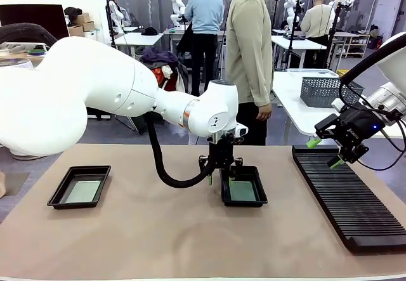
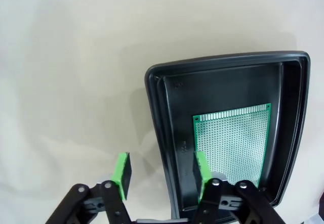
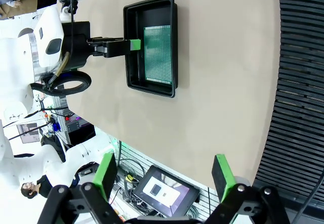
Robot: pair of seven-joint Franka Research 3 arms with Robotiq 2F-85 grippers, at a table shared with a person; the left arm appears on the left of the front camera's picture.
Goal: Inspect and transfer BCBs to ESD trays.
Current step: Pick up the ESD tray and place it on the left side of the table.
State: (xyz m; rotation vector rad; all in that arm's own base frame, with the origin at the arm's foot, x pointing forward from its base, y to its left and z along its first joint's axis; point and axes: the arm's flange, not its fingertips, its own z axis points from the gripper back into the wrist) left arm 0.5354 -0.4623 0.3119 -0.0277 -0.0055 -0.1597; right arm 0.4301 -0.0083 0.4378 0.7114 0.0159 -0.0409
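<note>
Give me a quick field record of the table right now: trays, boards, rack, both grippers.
left tray: on the mat, holds one board
middle tray: on the mat, holds one green perforated board lying flat
left gripper: at the middle tray's side, one finger inside the wall, the other outside it, jaws partly apart astride the rim
right gripper: open, empty, above the rack's far end
rack: long black ribbed, right side of mat, no boards visible in it
person: standing at the far side

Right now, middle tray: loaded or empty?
Loaded. One BCB lies flat on the floor of the ESD tray; left gripper straddles the tray's rim.
</note>
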